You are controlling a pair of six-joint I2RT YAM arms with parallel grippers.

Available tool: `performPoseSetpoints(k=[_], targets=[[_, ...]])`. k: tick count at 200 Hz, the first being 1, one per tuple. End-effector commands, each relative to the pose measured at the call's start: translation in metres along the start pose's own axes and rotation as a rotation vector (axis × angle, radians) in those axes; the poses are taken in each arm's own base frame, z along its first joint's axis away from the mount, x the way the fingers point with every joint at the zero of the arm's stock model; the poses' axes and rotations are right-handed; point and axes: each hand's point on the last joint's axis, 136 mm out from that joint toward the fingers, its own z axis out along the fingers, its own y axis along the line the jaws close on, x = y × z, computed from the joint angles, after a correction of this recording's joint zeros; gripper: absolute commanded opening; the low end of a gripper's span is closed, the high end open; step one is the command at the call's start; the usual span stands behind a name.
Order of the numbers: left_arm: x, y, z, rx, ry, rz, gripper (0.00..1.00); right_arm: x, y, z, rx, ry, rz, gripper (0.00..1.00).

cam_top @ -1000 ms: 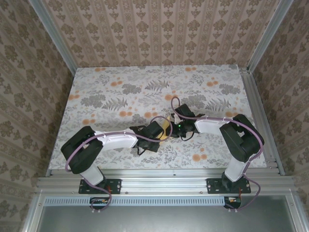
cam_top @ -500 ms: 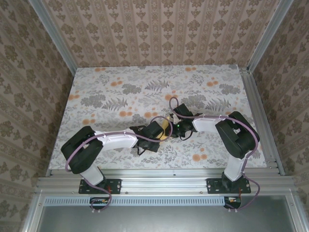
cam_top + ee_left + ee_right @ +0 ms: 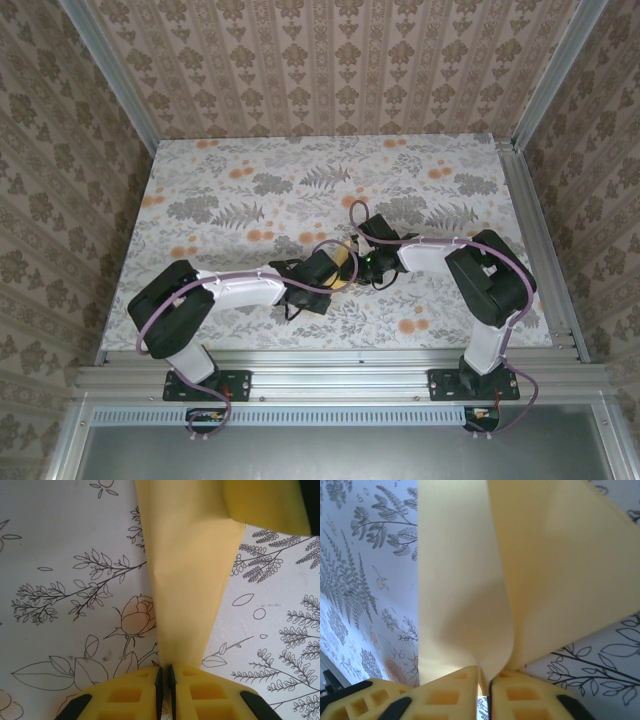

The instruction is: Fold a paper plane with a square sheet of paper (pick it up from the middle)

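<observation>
The pale-yellow sheet of paper (image 3: 344, 268) is folded lengthwise and held just above the flowered cloth at the table's middle, between the two grippers. My left gripper (image 3: 163, 668) is shut on the narrow end of the folded paper (image 3: 192, 580), which widens away from the fingers. In the right wrist view the paper (image 3: 465, 580) spreads into two flaps rising from a fold. That fold sits between the fingers of my right gripper (image 3: 485, 674). Its jaws stand a small way apart, and cloth shows through the gap. From above, the left gripper (image 3: 333, 270) and right gripper (image 3: 354, 262) meet tip to tip.
The flowered cloth (image 3: 250, 190) covers the table. Patterned walls stand on three sides, and a metal rail (image 3: 330, 380) runs along the near edge by the arm bases. Purple cables loop over both arms close to the paper.
The right arm's elbow and upper link have shifted a little to the left and its wrist has edged back. The left arm and the paper stay where they were.
</observation>
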Motion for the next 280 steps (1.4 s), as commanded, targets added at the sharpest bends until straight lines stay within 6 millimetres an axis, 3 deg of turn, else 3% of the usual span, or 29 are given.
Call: performPoseSetpoints(k=[1, 38, 71, 97, 119, 171, 216, 280], targets=[[0.059, 0.031, 0.049, -0.078, 0.190, -0.026, 0.14, -0.003, -0.004, -0.018, 0.020, -0.037, -0.006, 0.22], [0.062, 0.035, 0.052, -0.085, 0.208, -0.043, 0.13, 0.008, -0.010, -0.038, -0.008, -0.045, 0.025, 0.29], [0.061, 0.035, 0.053, -0.088, 0.208, -0.048, 0.13, 0.018, 0.013, -0.043, -0.164, -0.045, 0.082, 0.23], [0.060, 0.033, 0.053, -0.075, 0.204, -0.045, 0.12, 0.025, 0.031, -0.032, -0.266, -0.035, 0.122, 0.13], [0.060, 0.032, 0.052, -0.067, 0.202, -0.044, 0.12, 0.019, 0.037, -0.019, -0.307, -0.039, 0.140, 0.09], [0.060, 0.031, 0.051, -0.054, 0.194, -0.047, 0.12, 0.010, 0.027, 0.003, -0.267, -0.044, 0.157, 0.05], [0.061, 0.028, 0.053, -0.037, 0.202, -0.036, 0.12, 0.003, 0.028, 0.009, -0.258, -0.051, 0.146, 0.05], [0.062, 0.025, 0.053, -0.021, 0.205, -0.027, 0.12, 0.005, 0.013, 0.030, -0.209, -0.027, 0.158, 0.04]])
